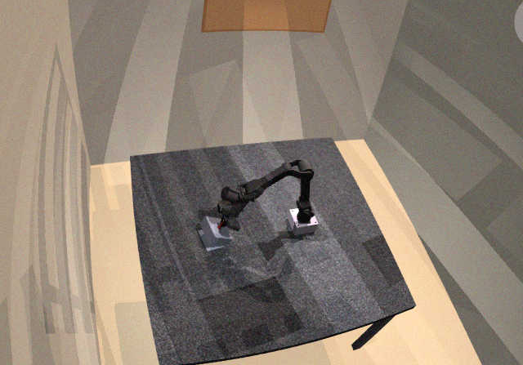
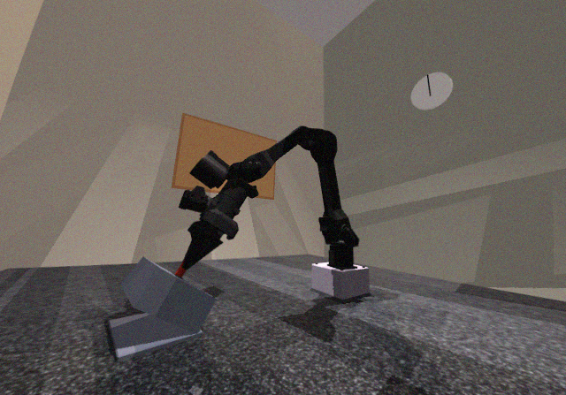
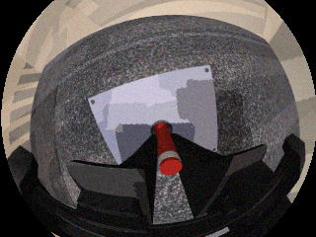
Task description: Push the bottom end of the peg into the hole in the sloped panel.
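The black 2-fingered pincer (image 1: 221,222) (image 2: 183,268) (image 3: 164,138) grips the red cylindrical peg (image 1: 221,224) (image 2: 179,270) (image 3: 165,142), tilted. Its bottom end meets the round hole in the grey sloped panel (image 1: 212,227) (image 2: 182,301) (image 3: 148,94).

One arm (image 1: 272,177) (image 2: 283,148), in the middle of the top and exterior frames. One gripper (image 1: 227,220) (image 2: 199,243) (image 3: 164,138), shut on one peg (image 1: 221,223) (image 2: 180,269) (image 3: 166,143). One panel (image 1: 214,227) (image 2: 182,301) (image 3: 148,91), left of centre in the top frame; three dark corner dots show on it in the wrist frame. One table (image 1: 337,268) (image 2: 411,336) (image 3: 247,64); one table leg (image 1: 371,333), lower right of the top frame. One orange board (image 1: 268,4) (image 2: 224,148).
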Action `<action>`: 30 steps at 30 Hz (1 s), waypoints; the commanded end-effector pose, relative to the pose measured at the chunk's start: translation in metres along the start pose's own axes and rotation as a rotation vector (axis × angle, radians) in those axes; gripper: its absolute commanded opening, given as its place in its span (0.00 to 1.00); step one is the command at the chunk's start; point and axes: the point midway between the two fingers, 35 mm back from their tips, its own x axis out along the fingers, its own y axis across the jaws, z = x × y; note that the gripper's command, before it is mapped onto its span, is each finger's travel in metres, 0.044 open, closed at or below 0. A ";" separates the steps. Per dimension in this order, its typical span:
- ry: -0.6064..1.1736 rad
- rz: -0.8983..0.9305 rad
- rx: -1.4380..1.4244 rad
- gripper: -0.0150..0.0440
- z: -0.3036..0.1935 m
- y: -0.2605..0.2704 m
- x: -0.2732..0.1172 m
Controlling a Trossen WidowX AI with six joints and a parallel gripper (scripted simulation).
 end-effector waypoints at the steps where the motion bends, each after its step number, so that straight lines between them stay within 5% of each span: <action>1: 0.000 0.000 0.000 0.25 0.000 0.000 0.000; 4: 0.000 0.000 0.000 0.25 0.000 0.000 0.000; 21: 0.000 0.000 0.000 1.00 0.000 0.000 -0.004; 30: -0.001 -0.001 0.001 1.00 0.002 0.000 -0.018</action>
